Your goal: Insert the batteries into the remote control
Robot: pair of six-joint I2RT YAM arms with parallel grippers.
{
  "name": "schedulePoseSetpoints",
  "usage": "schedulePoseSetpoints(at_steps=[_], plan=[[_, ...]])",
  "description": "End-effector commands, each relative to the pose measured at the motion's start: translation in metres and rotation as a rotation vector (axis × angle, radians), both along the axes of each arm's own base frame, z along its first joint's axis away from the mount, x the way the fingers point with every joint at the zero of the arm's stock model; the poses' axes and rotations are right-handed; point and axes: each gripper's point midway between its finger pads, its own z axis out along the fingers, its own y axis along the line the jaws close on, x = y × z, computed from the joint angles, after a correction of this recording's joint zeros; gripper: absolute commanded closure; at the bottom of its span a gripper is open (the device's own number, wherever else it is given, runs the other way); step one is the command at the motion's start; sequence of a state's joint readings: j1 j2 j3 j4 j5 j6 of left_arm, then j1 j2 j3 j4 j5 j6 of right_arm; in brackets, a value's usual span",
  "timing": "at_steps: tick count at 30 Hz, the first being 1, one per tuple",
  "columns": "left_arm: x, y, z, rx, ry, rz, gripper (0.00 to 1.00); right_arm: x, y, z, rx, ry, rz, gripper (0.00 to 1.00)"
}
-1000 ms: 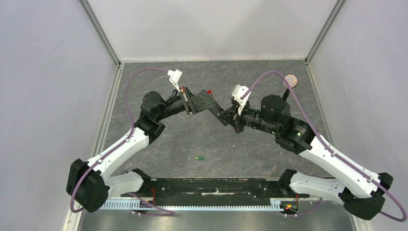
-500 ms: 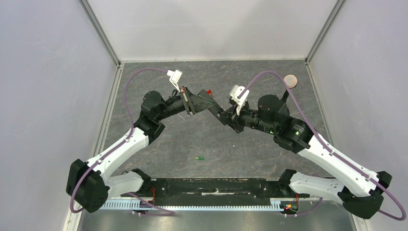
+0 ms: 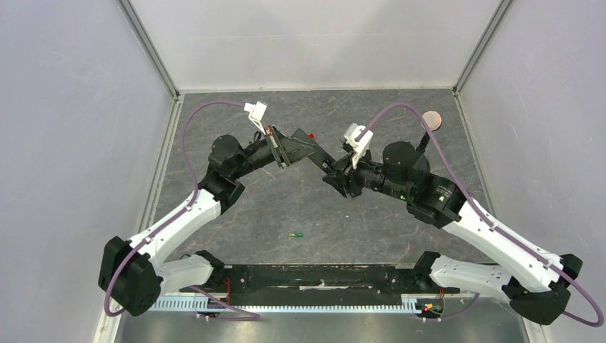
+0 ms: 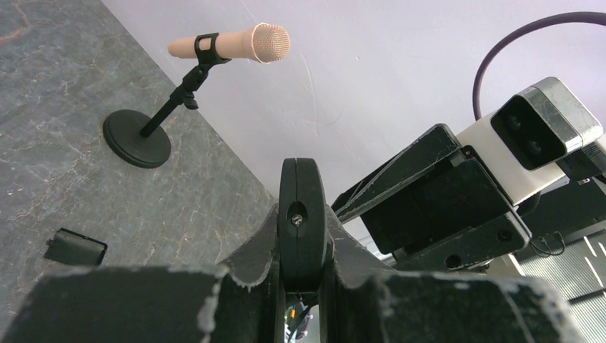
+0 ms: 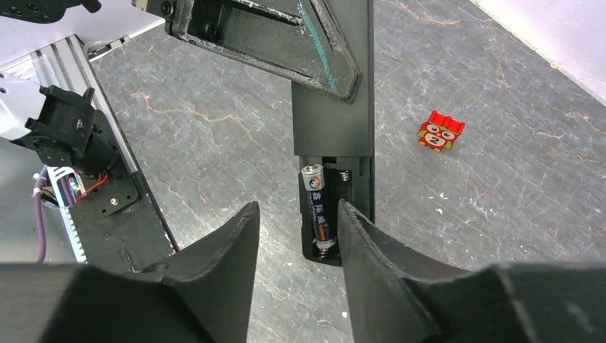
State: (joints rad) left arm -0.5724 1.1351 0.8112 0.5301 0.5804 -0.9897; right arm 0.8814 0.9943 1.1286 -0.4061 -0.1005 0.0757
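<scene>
My left gripper is shut on the remote control, a slim black bar held off the table; the left wrist view shows it end-on between the fingers. In the right wrist view the remote control has its compartment uncovered, and the dark battery lies in the left slot. The slot beside it holds only a spring. My right gripper stands open just short of that end, nothing between its fingers. The green battery lies on the table, nearer the arm bases.
A small red-and-white box sits on the table beyond the remote. A black round-based stand carrying a tan microphone stands at the back right corner. A small flat black piece lies on the table near it.
My right gripper has opened and drawn back slightly from the remote's end, leaving the dark battery in its slot. The left gripper has tilted a little with the remote.
</scene>
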Motion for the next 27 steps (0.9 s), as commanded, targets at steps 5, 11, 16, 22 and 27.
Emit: schedulePoseSetpoints(at_steps=[5, 11, 16, 22, 27], plan=[[-0.012, 0.004, 0.033, -0.048, -0.084, -0.023, 0.98, 0.003, -0.031, 0.044, 0.096, -0.083, -0.129, 0.43], [-0.013, 0.004, 0.039, -0.057, -0.102, -0.023, 0.98, 0.0, -0.044, 0.068, 0.199, -0.056, -0.2, 0.17], [-0.013, 0.008, 0.046, -0.074, -0.111, -0.003, 0.98, 0.004, -0.041, 0.078, 0.351, 0.092, -0.292, 0.02], [-0.009, 0.014, 0.057, -0.11, -0.102, 0.051, 0.98, 0.016, -0.033, 0.077, 0.508, 0.322, -0.428, 0.02], [-0.006, 0.019, 0.066, -0.161, -0.077, 0.081, 0.98, 0.024, -0.022, 0.059, 0.58, 0.472, -0.479, 0.02]])
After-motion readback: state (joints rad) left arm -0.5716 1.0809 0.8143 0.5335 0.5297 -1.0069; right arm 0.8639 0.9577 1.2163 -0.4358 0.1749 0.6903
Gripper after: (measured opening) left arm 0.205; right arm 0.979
